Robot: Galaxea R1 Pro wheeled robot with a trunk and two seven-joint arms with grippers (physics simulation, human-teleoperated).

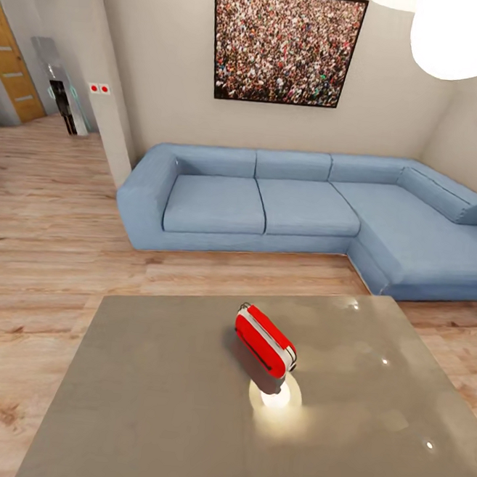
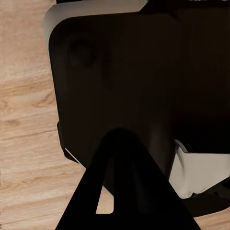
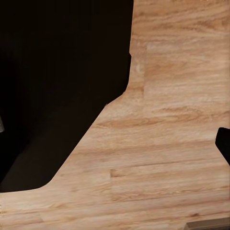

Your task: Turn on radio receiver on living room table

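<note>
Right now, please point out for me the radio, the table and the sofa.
radio receiver (image 1: pixel 263 341): head view, on its red top face.
table (image 1: pixel 142 404): head view, on the bare grey top, left of the radio.
sofa (image 1: pixel 307 207): head view, on the middle seat cushion.

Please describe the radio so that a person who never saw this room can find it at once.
Start from the big blue sofa under the framed crowd picture. In front of it stands a wide low grey table, and the radio stands near its middle. It is small, bright red with a white band.
</note>
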